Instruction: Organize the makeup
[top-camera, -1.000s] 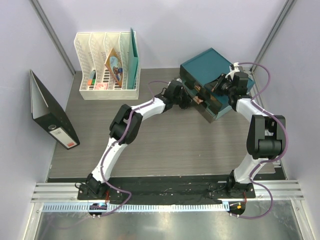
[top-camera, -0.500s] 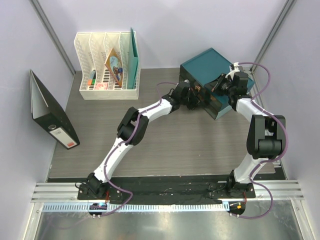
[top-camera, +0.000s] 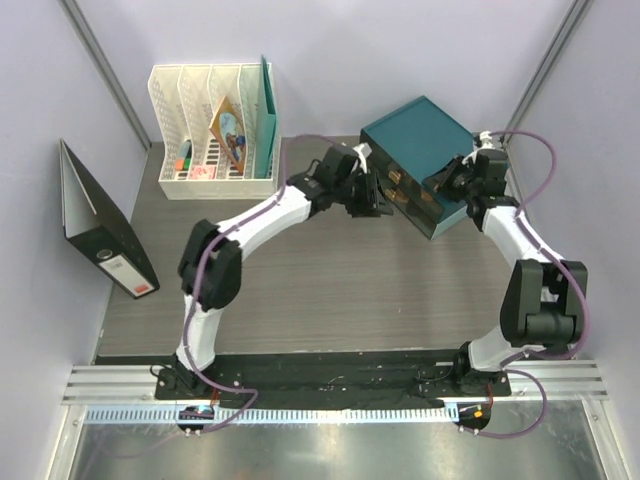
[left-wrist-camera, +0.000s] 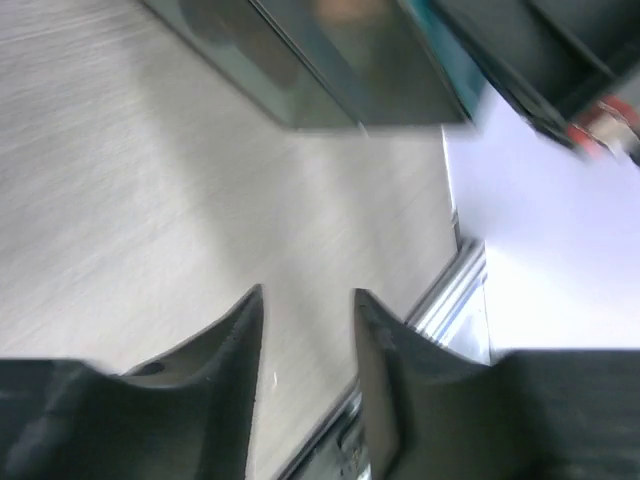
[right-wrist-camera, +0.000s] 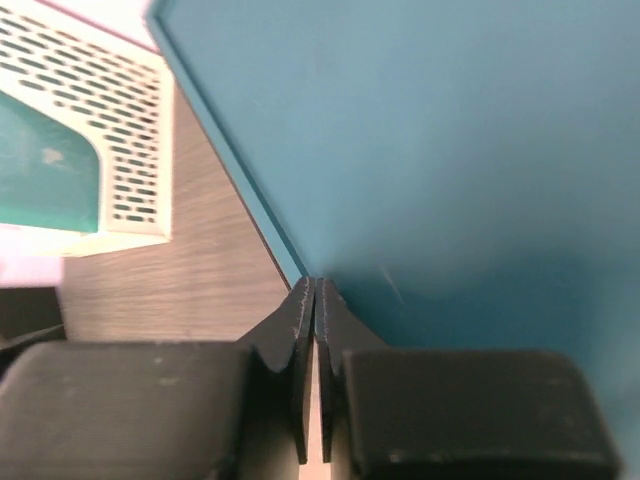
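No makeup shows in any view; it is hidden. A teal drawer box (top-camera: 418, 140) stands at the back right, its dark front with gold handles (top-camera: 398, 184) facing the front left. My left gripper (top-camera: 378, 200) hovers just in front of that face. In the left wrist view, the left gripper (left-wrist-camera: 308, 292) is open and empty over the bare table, with the box's front (left-wrist-camera: 330, 70) blurred above. My right gripper (top-camera: 447, 180) is at the box's front right top edge. In the right wrist view, the right gripper (right-wrist-camera: 315, 282) is shut, tips against the teal top (right-wrist-camera: 430, 130).
A white file rack (top-camera: 215, 120) with teal folders and papers stands at the back left; it also shows in the right wrist view (right-wrist-camera: 100, 150). A black binder (top-camera: 100, 235) leans by the left wall. Wood-grain table (top-camera: 330, 280) lies before the box.
The drawer that stood out of the box now sits flush. My left arm has swung left and its gripper has drawn back from the front. The right gripper shifted slightly right.
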